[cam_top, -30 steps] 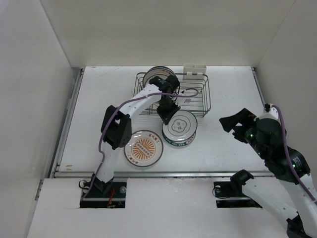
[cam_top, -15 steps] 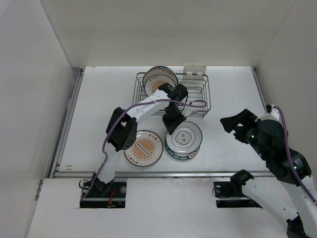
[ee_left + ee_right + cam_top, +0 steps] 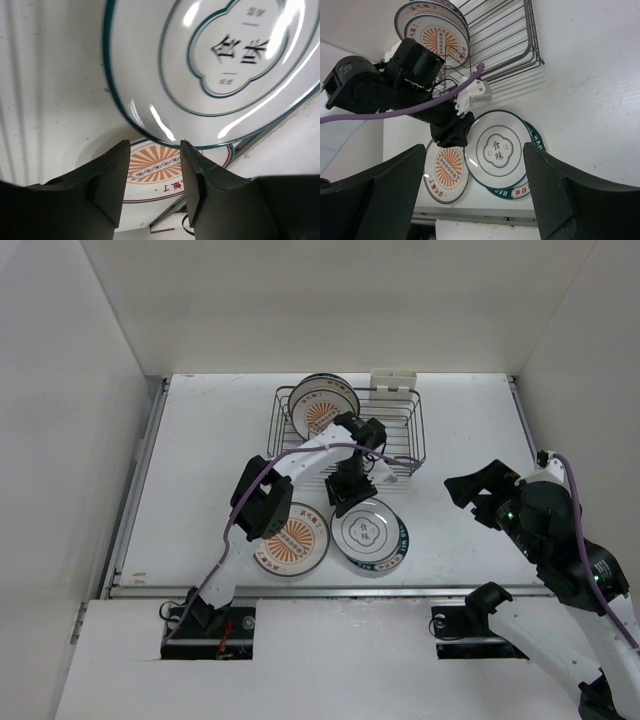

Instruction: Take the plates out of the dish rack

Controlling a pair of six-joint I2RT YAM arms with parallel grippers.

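White walls close round the pale tabletop (image 3: 200, 460), and the dish rack (image 3: 405, 435) sits midway along its far edge. My left tool (image 3: 348, 497) is low between the rack and the near edge, fingertips at the rim of a clover-marked plate (image 3: 367, 530). That plate overlaps a lettered plate (image 3: 400, 543) lying flat by the near edge, beside a sunburst plate (image 3: 293, 542). From the wrist I see a gap between the fingers with the rim at their tips, so I cannot tell whether they pinch it. My right tool (image 3: 472, 490) hangs spread and empty towards the right edge, well apart. At least two plates (image 3: 325, 408) stand leaning at the rack's left end, beyond my left tool and slightly left, their rims running along the far edge. I judge the left arm the nearer one for them.
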